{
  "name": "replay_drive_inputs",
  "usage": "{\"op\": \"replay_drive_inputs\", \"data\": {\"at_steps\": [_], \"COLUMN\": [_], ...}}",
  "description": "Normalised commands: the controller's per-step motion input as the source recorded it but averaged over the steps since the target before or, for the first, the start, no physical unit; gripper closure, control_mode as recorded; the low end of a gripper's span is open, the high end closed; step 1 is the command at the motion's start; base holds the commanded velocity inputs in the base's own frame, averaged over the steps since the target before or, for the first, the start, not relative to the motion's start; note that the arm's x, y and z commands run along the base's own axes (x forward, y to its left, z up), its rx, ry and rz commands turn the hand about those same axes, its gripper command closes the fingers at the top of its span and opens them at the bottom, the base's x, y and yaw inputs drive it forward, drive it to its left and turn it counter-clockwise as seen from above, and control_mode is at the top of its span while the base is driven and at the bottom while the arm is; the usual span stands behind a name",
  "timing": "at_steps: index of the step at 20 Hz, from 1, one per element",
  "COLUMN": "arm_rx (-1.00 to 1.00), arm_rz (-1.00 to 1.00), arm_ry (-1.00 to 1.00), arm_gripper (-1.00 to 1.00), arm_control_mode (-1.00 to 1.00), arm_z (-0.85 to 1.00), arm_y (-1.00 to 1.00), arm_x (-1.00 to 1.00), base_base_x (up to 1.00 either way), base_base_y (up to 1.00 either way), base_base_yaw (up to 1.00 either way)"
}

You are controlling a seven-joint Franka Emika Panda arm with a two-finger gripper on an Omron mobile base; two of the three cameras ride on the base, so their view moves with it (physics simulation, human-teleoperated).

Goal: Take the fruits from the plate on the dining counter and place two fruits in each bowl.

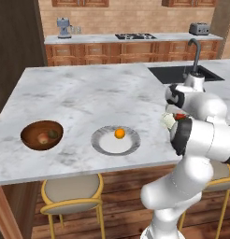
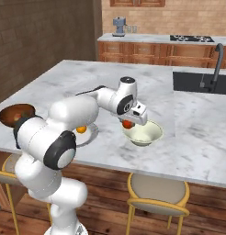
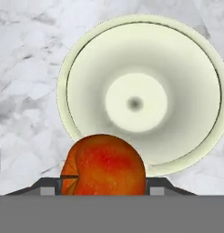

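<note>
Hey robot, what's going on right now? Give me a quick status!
Tool shut on red fruit, above pale bowl. Orange fruit on plate. Two fruits in brown bowl. Nothing in the way.

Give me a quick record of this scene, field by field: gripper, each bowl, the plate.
gripper: shut on a red fruit, above the near rim of the pale bowl
pale bowl: empty
brown bowl: holds two fruits, one peach-coloured, one green
plate: one orange fruit
surface: marble counter

Base views flank the arm, sharing the plate (image 1: 104, 144); hand view looks close, probably straight down.
</note>
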Motion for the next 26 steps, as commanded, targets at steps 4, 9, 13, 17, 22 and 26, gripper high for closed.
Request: {"op": "replay_drive_inputs", "data": {"at_steps": [4,9,13,17,22,26], "arm_rx": [0.00,0.00,0.00,0.00,0.00,0.00], "arm_rz": [0.00,0.00,0.00,0.00,0.00,0.00], "arm_ry": [0.00,0.00,0.02,0.05,0.01,0.00], "arm_gripper": [1.00,1.00,1.00,1.00,-1.00,-1.00], "arm_control_mode": [-1.00,-1.00,-1.00,-1.00,-1.00,-1.00], "arm_z": [-0.48,-0.40,-0.41,-0.40,-0.11,0.07], "arm_y": [-0.57,-0.23,-0.03,0.00,0.00,0.01], "arm_x": [0.48,0.30,0.03,0.00,0.00,0.00], "base_base_x": [0.00,0.00,0.00,0.00,0.00,0.00], "base_base_y": [0.00,0.00,0.00,0.00,0.00,0.00], "base_base_yaw": [0.00,0.00,0.00,0.00,0.00,0.00]}}
